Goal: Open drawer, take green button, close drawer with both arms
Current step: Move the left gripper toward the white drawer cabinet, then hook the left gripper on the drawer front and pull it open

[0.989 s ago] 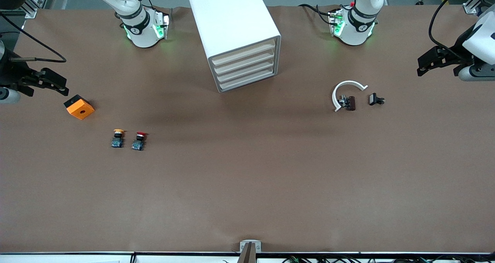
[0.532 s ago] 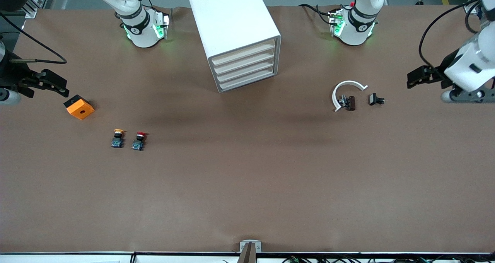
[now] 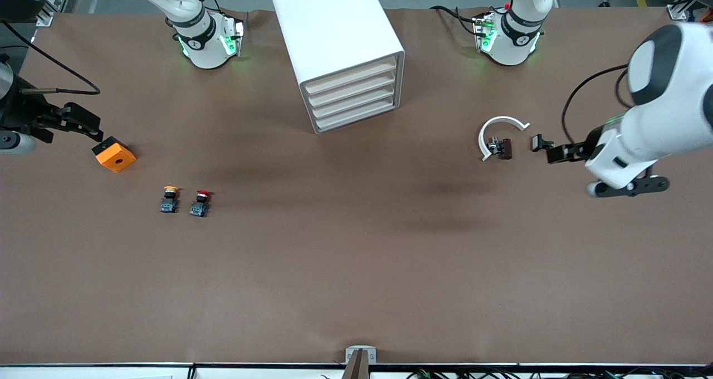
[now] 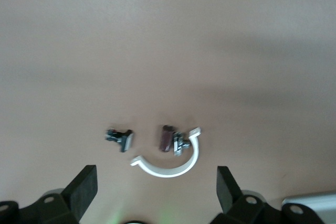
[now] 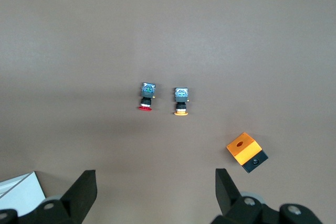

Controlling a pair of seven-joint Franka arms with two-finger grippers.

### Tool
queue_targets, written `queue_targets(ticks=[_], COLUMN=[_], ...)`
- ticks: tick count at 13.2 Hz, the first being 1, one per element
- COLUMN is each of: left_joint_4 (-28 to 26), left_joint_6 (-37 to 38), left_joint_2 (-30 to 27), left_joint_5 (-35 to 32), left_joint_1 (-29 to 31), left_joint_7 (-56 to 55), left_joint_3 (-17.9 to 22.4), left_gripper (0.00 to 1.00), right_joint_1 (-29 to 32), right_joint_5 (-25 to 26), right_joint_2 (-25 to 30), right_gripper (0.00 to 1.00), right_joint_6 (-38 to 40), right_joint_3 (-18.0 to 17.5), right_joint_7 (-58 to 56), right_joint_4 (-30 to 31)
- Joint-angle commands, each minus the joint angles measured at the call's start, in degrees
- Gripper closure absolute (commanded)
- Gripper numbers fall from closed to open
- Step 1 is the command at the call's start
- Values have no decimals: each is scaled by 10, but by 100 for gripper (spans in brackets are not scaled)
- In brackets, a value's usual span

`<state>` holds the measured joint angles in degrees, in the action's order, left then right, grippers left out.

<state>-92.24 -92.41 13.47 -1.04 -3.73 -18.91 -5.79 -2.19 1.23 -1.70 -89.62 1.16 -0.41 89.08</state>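
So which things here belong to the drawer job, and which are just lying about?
For the job: cabinet with drawers all shut; left tool, right tool. No green button shows.

Lying about: orange block, orange-capped button, red-capped button, white curved clip, small black part.

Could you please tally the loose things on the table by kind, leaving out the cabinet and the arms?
Push buttons: 2, orange-capped and red-capped
Orange box with a hole: 1
White curved clip: 1
Small brown part: 1
Small black part: 1
Total: 6

White jointed arms (image 3: 657,111), dark bands, black fingers (image 4: 84,187), green-lit bases.
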Motion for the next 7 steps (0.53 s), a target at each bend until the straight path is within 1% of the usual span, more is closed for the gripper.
queue_targets(ticks=[1, 3, 4, 6, 7], left_joint_4=[14, 16, 16, 20, 35], left_joint_6=[-8, -16, -16, -16, -15], left_joint_2=[40, 79, 101, 135, 156], left_joint_5=[-2, 0, 14, 29, 40], left_joint_1=[-42, -79, -93, -118, -132], left_joint_7=[-131, -241, -303, -378, -412], left_joint_3=[-4, -4, -4, -4, -4], left_gripper=[0, 0, 0, 0, 0], right_joint_1=[-11, -21, -27, -36, -41], right_joint_5=[4, 4, 3, 3, 4], right_joint_2=[-6, -6, -7, -9, -12], right_gripper=[0, 0, 0, 0, 0], right_joint_6=[2, -13, -20, -31, -33], right_joint_3=[0, 0, 0, 0, 0], right_joint_7=[-3, -2, -2, -2, 0], right_joint_4=[-13, -13, -13, -13, -13])
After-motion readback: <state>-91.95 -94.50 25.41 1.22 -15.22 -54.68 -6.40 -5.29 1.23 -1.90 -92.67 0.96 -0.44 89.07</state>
